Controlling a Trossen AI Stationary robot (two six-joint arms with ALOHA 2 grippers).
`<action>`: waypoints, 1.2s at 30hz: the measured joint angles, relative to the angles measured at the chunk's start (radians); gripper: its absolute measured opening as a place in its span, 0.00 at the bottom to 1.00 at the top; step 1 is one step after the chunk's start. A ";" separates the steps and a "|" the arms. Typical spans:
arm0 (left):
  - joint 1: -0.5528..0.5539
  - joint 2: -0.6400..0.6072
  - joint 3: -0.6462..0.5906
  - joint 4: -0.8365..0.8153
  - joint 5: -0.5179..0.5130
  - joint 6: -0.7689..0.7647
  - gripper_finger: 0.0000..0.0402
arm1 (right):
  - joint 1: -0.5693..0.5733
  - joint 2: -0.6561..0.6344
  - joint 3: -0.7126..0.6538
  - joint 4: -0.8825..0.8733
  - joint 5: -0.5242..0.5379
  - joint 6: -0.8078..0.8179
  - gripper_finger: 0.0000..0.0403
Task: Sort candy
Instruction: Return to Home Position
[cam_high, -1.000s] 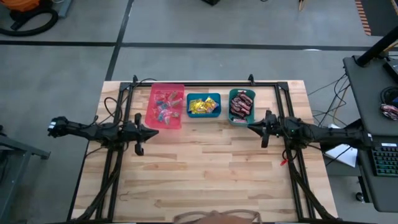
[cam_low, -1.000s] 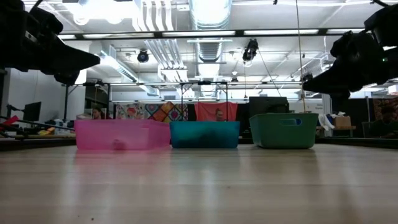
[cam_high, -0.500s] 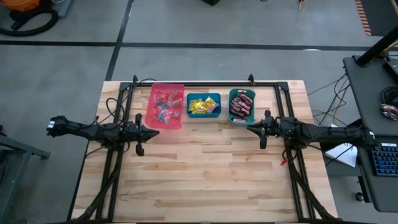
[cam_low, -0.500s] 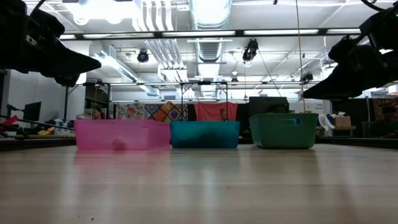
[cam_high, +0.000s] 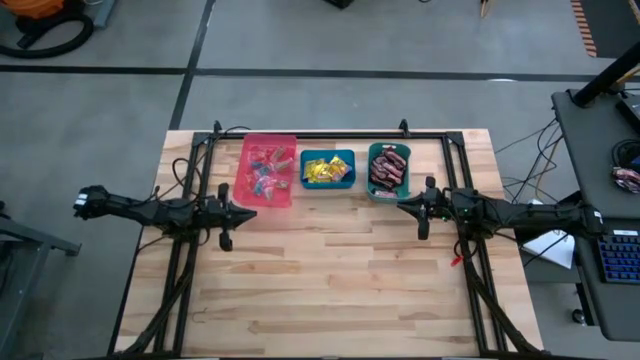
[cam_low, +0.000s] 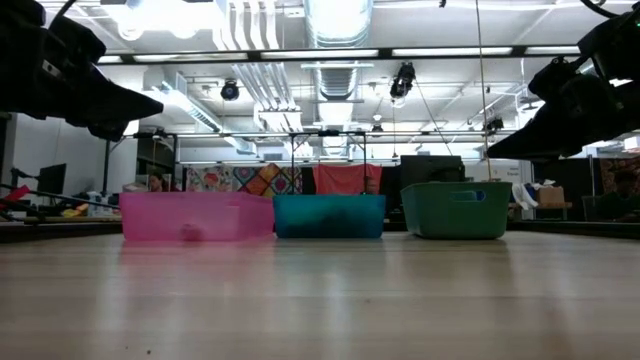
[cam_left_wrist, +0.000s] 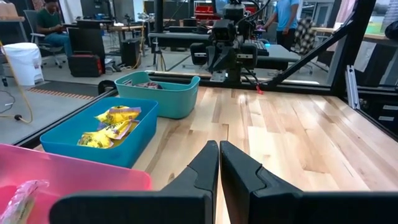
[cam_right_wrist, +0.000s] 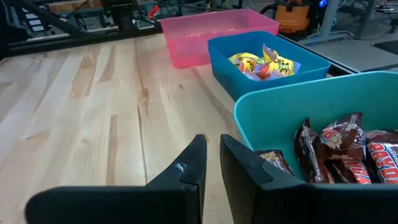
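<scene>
The candy lies in three bins along the table's far side. Clear-wrapped pink and teal pieces (cam_high: 264, 172) are in the pink bin (cam_high: 288, 196), yellow packets (cam_left_wrist: 113, 123) in the blue bin (cam_high: 328, 184), and dark brown-red bars (cam_right_wrist: 339, 148) in the teal bin (cam_right_wrist: 292, 102). My left gripper (cam_high: 246, 212) hovers shut and level above the table, just near of the pink bin's corner; its fingertips (cam_left_wrist: 219, 147) are together. My right gripper (cam_high: 404, 204) hovers just near of the teal bin. Its fingers (cam_right_wrist: 212, 142) are almost together, with only a narrow slit and nothing between them.
A black frame (cam_high: 310, 134) runs around the table's far and side edges. Bare wood (cam_high: 320, 280) fills the middle and near half of the table. A desk with a keyboard (cam_high: 620, 250) stands off the right edge. People sit in the room beyond the table (cam_left_wrist: 46, 18).
My right gripper has rolled a little about its own axis and its tip has dipped slightly toward the table. Its gap stays the same. The bins and the candy have not moved.
</scene>
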 joint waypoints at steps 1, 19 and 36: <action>0.000 0.002 0.000 0.001 0.000 0.000 0.00 | 0.000 0.000 0.000 0.000 0.000 0.000 0.09; 0.000 0.016 0.000 0.005 0.000 0.000 0.00 | 0.003 -0.123 0.000 -0.012 -0.007 0.003 0.09; 0.000 0.029 0.000 0.002 0.000 0.000 0.00 | 0.115 -0.323 0.000 -0.016 -0.024 -0.277 0.10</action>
